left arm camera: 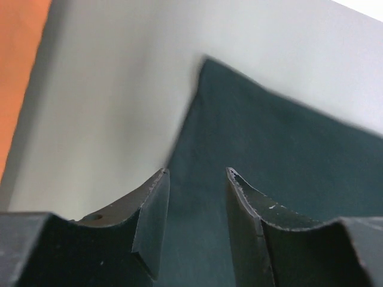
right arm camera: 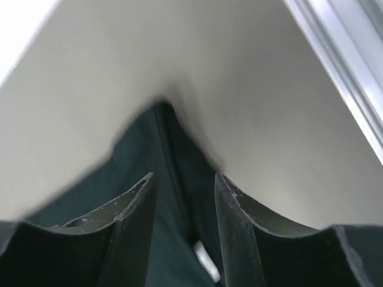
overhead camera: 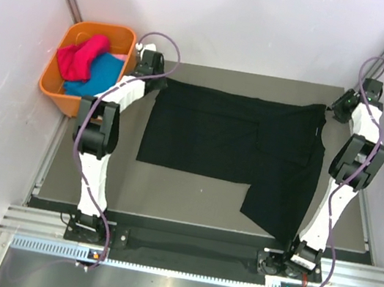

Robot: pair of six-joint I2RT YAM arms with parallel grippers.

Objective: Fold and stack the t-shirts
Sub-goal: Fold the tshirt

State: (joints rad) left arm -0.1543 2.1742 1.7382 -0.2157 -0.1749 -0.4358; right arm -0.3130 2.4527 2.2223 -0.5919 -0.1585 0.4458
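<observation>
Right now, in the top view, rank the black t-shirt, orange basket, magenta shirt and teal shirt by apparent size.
1. black t-shirt
2. orange basket
3. magenta shirt and teal shirt: similar visible area, bunched and overlapping, so unranked.

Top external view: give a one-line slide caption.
Left hand and right hand at the far corners of a spread black t-shirt; pink shirt and teal shirt in the orange basket.
</observation>
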